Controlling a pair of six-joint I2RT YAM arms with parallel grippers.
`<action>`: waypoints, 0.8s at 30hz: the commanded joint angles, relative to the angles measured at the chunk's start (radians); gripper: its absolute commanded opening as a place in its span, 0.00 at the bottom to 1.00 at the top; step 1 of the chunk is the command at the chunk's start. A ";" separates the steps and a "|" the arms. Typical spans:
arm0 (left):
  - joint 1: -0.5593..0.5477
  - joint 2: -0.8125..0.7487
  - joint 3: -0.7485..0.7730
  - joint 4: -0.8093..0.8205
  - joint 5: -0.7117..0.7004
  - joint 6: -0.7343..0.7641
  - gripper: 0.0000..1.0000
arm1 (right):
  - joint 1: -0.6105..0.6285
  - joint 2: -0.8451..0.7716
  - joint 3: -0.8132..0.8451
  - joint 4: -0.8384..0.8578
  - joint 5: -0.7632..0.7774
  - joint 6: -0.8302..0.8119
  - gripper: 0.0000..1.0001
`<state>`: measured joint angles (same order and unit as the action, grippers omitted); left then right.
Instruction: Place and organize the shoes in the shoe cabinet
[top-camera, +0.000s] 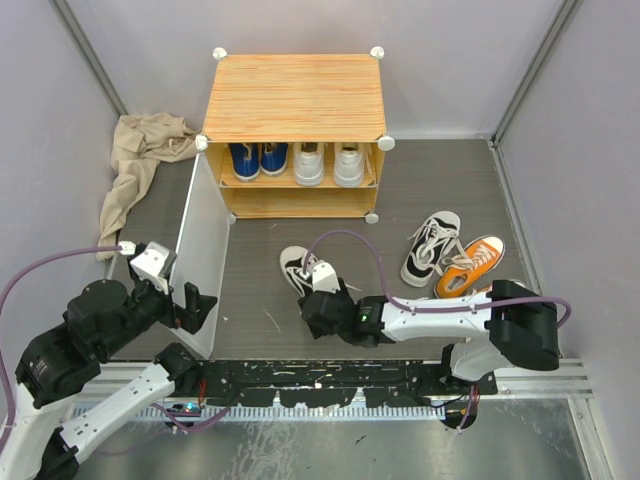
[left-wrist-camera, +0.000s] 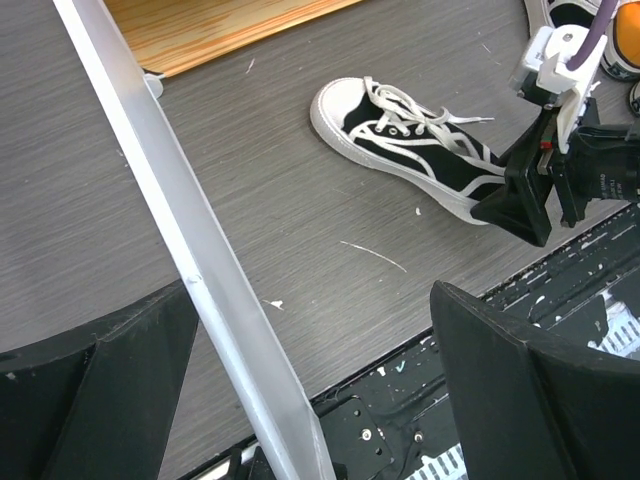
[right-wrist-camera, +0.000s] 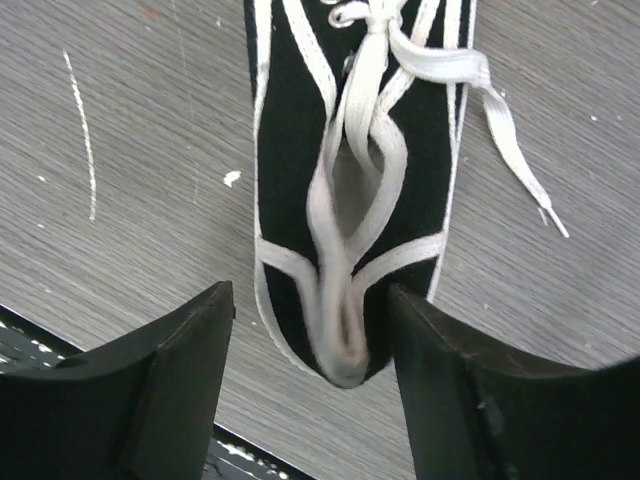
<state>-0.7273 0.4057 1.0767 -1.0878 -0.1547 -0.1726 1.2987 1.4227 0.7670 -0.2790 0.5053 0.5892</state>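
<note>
The shoe cabinet stands at the back with its pale door panel swung open toward me. Blue shoes and white shoes sit on its shelf. One black shoe lies on the floor in front. My right gripper is open, its fingers either side of that shoe's heel, low over the floor. A second black shoe and an orange shoe lie to the right. My left gripper is open, and the door's edge runs between its fingers.
A beige cloth lies crumpled against the left wall beside the cabinet. Grey walls close in on both sides. The black mounting rail runs along the near edge. The right gripper also shows in the left wrist view beside the black shoe.
</note>
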 joint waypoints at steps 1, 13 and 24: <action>0.000 -0.010 0.003 0.036 -0.033 0.002 0.98 | 0.010 -0.062 0.018 -0.106 0.040 0.054 0.75; 0.001 0.063 0.054 0.069 -0.038 0.025 0.98 | -0.344 -0.260 0.227 -0.531 0.157 0.057 0.96; 0.000 0.185 0.037 0.155 0.030 0.028 0.98 | -0.863 -0.213 0.147 -0.338 -0.095 -0.142 0.91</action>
<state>-0.7273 0.5392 1.1282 -1.0657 -0.1257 -0.1673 0.5106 1.1675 0.9504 -0.6930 0.5251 0.5243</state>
